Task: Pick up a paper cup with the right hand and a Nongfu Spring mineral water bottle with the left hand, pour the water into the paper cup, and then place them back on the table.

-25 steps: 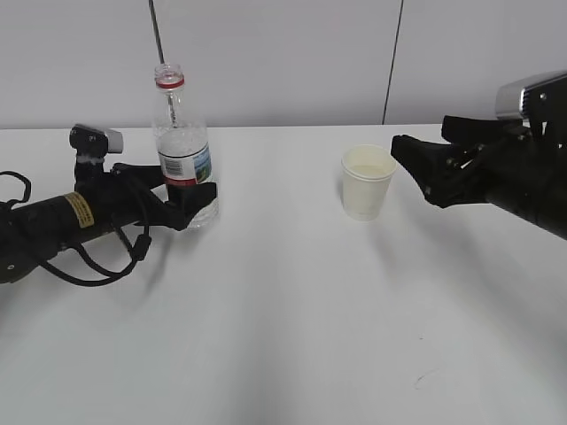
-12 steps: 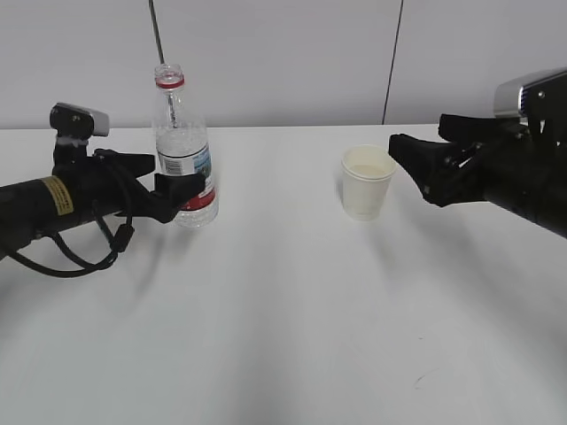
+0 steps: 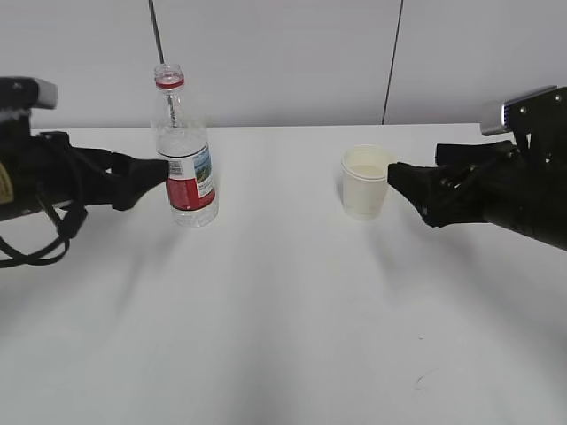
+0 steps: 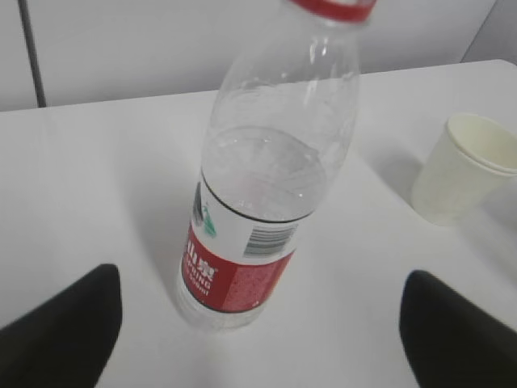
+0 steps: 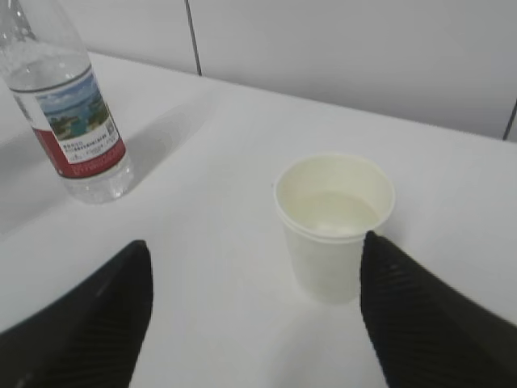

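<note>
The Nongfu Spring mineral water bottle [image 3: 185,164] stands upright and uncapped on the white table [image 3: 283,319], part full, its red-and-white label low on the body [image 4: 242,267]. My left gripper [image 3: 149,182] hangs open just left of it, not touching; in the left wrist view the fingertips [image 4: 77,311] flank the bottle's base from well back. The paper cup [image 3: 365,182] stands at centre right with water in it [image 5: 331,212]. My right gripper [image 3: 413,191] is open just right of the cup. In the right wrist view one fingertip [image 5: 404,299] sits by the cup's side.
A pale wall rises behind the table's far edge, with a thin dark rod [image 3: 158,40] behind the bottle and a dark seam [image 3: 392,62] behind the cup. Bare tabletop spreads between the bottle and the cup and toward the front.
My left arm has drawn back to the left, and its fingers no longer surround the bottle's lower body. The right gripper has dropped slightly beside the cup. Bottle and cup stay put.
</note>
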Controlling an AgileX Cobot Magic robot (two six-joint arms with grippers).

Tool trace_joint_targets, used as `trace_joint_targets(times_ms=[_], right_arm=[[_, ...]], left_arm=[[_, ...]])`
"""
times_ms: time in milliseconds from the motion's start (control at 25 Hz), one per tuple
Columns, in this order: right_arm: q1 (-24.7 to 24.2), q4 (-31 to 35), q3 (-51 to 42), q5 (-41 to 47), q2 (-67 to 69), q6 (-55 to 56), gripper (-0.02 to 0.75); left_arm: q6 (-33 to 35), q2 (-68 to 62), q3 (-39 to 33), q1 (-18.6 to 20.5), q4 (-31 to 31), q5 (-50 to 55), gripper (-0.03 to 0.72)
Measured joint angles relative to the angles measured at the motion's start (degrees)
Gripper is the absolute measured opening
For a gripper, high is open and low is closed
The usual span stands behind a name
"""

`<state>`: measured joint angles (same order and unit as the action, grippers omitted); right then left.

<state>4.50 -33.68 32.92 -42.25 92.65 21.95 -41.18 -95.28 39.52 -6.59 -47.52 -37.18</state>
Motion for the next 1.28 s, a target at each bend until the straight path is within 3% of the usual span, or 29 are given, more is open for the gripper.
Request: trace_joint_targets(times_ms=[160,320,400,520,640,720,960,1080,1280], right_arm=[[0.37,-8.46,4.18,12.31,-0.34,8.49,0.594],[3.84,-23.2,11.21,28.48,-1.56,23.44,0.594],[6.8,-29.39,13.71,35.94,-2.49,29.09,0.594],[10.7,-29.45,15.46,46.48,-2.86,31.46,0.594],[13.3,-24.33,15.57,58.2,-2.86,29.28,0.594],[13.72,-17.82,15.87,64.75,-2.86,23.89,0.593],[13.72,16.39,21.65,82.74,-2.86,-11.85,0.586],[13.72,28.92,26.08,88.09,-2.93,-24.75,0.585],[13.72,37.9,32.08,95.12,-3.13,-33.63,0.585]], left_arm=[[-20.12,11.72,-0.6,0.0,-16.25,9.63,0.603],[-40.52,20.66,-0.72,0.0,-33.85,10.71,0.584],[-47.4,23.58,-0.72,0.0,-40.79,10.52,0.573],[-55.12,25.09,-0.72,0.0,-50.98,10.48,0.551],[-60.97,25.4,-0.72,0.0,-57.26,10.48,0.541],[-62.97,25.5,-0.72,0.0,-57.93,10.22,0.54],[-68.08,25.64,-0.72,0.0,-57.98,7.04,0.54],[-69.1,25.9,-0.72,0.0,-57.98,3.97,0.538],[-69.15,27.3,-0.72,0.0,-57.98,5.0,0.514]])
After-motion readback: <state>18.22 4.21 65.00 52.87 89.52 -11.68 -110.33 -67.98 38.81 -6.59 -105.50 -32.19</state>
